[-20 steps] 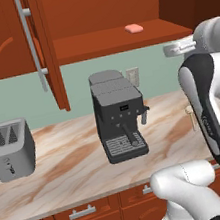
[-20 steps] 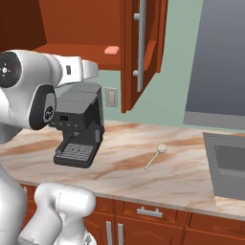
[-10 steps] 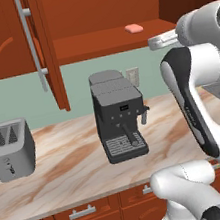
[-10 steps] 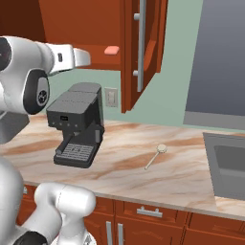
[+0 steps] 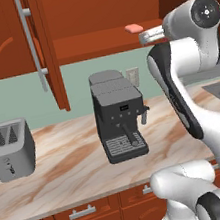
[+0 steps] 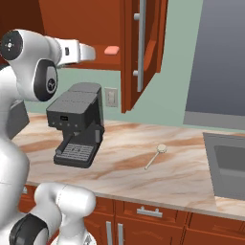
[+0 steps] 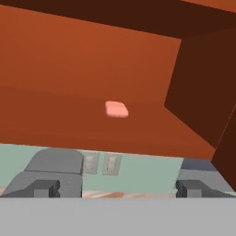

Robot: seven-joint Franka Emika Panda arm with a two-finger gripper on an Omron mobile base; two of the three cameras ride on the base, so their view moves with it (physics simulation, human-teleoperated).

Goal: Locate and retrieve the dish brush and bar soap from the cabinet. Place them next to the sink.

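Marbled beige-brown counter below, reddish-brown cabinet above with its door swung wide. Jaws standing fully apart, nothing between them, raised to shelf height and aimed into the cabinet's open mouth; gripper short of the shelf edge, well apart from the bar soap. Bar soap lying flat on the shelf floor, ahead of the fingers and a touch to one side of centre in the hand view, pink against the brown in the right base view too. Dish brush lying on the counter between the coffee machine and the sink, round head toward the wall, not in the cabinet. Step in hand, by the look of it: the reach for the soap, not yet grasped. Next move likely calling for a straight push forward over the shelf lip, a drop to straddle the flat bar, then a close across its narrow width; low profile leaves little to pinch. Count: one soap, one brush, one sink, one coffee machine, one toaster, two wall sockets.
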